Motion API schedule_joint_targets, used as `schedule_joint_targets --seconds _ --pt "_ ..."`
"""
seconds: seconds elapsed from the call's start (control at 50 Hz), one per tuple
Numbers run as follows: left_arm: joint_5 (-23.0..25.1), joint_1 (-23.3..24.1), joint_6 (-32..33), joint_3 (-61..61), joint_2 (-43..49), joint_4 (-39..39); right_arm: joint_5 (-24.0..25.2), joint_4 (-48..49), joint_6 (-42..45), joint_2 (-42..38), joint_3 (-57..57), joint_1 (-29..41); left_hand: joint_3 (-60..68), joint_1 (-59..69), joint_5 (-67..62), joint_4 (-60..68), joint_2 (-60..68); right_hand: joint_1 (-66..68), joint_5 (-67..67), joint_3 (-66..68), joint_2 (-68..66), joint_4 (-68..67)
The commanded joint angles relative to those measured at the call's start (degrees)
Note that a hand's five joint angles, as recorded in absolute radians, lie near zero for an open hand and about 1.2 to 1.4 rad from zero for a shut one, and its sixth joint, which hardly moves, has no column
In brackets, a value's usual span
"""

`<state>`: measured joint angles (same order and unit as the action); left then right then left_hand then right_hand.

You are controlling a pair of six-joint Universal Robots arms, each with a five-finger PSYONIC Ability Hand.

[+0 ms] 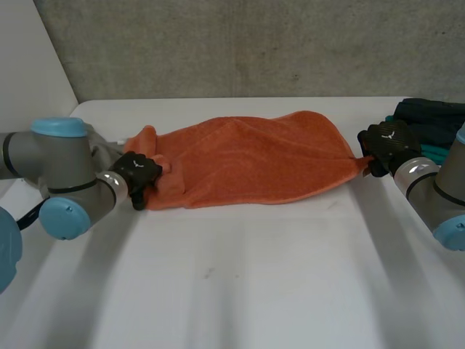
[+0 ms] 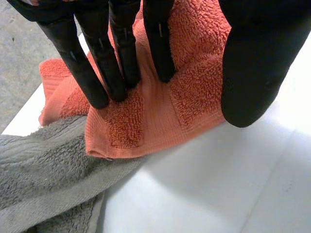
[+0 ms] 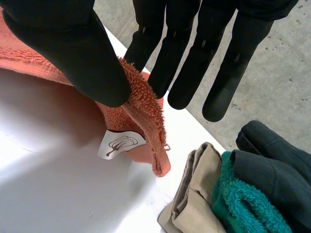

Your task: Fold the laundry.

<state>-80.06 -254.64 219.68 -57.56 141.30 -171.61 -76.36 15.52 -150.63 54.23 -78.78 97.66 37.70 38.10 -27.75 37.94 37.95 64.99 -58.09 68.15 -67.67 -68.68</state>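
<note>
At the two ends of the orange towel (image 1: 247, 163), which is spread lengthwise on the white table (image 1: 240, 291), the two hands are found. At its left end the left hand (image 1: 138, 174) is set with straight fingers (image 2: 121, 58) pressed down on the corner. Nothing is enclosed by them, and the thumb is held apart beside the cloth. At its right end a corner is pinched by the right hand (image 1: 386, 145) between the thumb (image 3: 73, 53) and the nearest finger, the other fingers being stretched out. This corner is raised a little, and a white label (image 3: 119, 144) hangs under it.

The step is judged to be the stretching and taking of the end corners before a first fold. For the next move a true pinch by the left hand is probably needed, so that both ends can be lifted and carried over together.

Counted: one orange towel, two hands, one label. One grey towel (image 2: 43, 170) lies touching the orange towel's left corner, partly under it. Just beyond the right end one pile (image 1: 432, 120) is seen, made of one beige cloth (image 3: 199, 194), one teal towel (image 3: 238, 204) and at least one dark garment (image 3: 277, 160).
</note>
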Motion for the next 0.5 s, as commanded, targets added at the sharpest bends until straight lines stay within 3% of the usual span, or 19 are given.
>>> schedule_joint_targets --seconds 0.02,0.18,0.36,0.5 --pt "-0.4 0.2 -0.2 1.8 1.0 -0.3 -0.1 0.0 0.0 0.3 0.0 -0.2 42.3 41.9 -42.2 42.0 42.0 15.0 -11.9 11.8 -12.3 -11.3" --pt "-5.8 1.0 -3.6 -1.1 -7.8 0.1 -0.5 -1.3 -0.1 2.6 -0.3 -0.5 42.3 41.9 -42.2 42.1 42.0 15.0 -11.9 11.8 -12.3 -11.3" --pt "-4.7 0.3 -4.8 -9.3 -29.9 5.0 0.4 -12.7 -0.2 15.9 1.9 -4.9 42.3 41.9 -42.2 42.1 42.0 15.0 -11.9 11.8 -12.3 -11.3" --pt "-2.6 -1.5 -5.2 -7.6 -45.7 8.7 4.0 -19.3 -0.7 26.3 8.5 -8.5 42.3 41.9 -42.2 42.1 42.0 15.0 -11.9 11.8 -12.3 -11.3"
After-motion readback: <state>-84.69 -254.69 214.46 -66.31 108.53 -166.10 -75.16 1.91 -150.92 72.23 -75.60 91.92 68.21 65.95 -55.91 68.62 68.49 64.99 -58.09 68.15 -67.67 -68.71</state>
